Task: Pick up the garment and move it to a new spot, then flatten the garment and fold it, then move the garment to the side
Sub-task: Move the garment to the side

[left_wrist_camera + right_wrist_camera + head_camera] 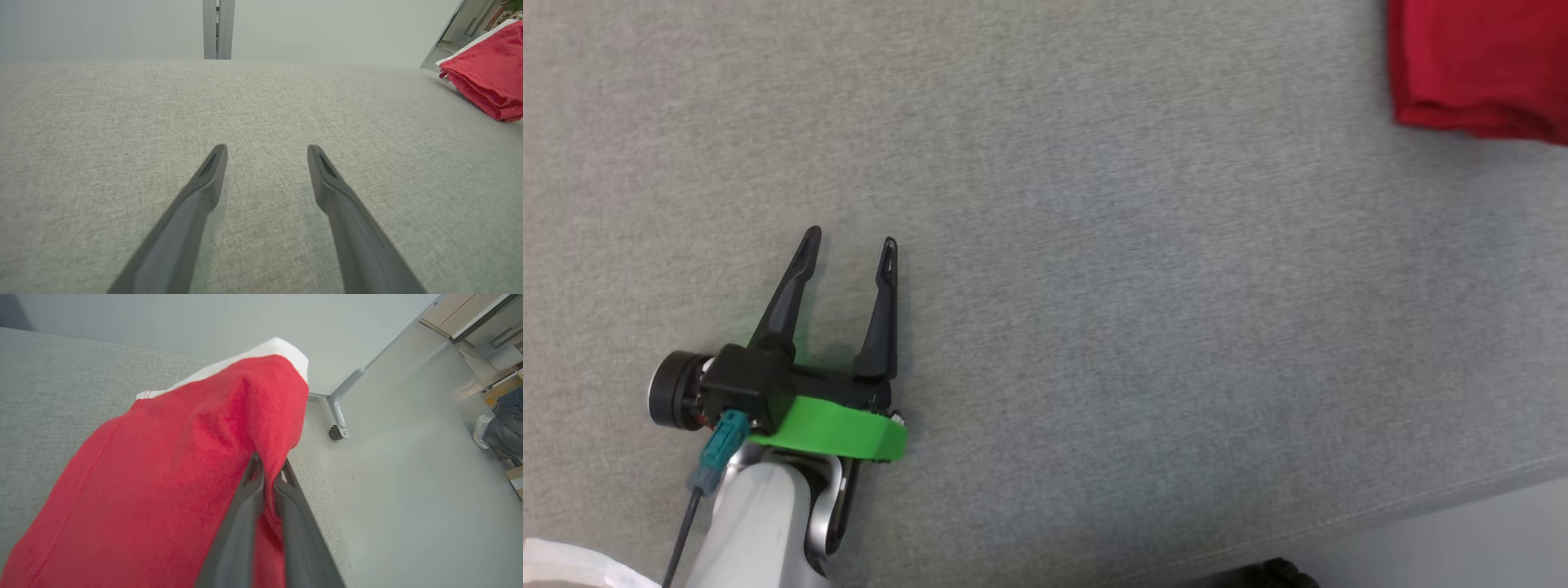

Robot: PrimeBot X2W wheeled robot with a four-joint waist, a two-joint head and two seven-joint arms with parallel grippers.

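The red garment [1478,65] lay folded at the far right of the grey fabric surface [1094,286], rolled edge facing the left gripper [849,238] and white trim at its far end. Its long axis could not be determined, as the bundle was cut off. The right gripper [269,459] was clamped narrow on a red fold; the left gripper stood well apart, fingers spread wide, holding nothing

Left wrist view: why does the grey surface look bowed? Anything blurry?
Left wrist view: wide lens bows the far edge of the grey fabric surface; dark fingers throw faint shadows. Right wrist view: red cloth garment, close up, looks soft.
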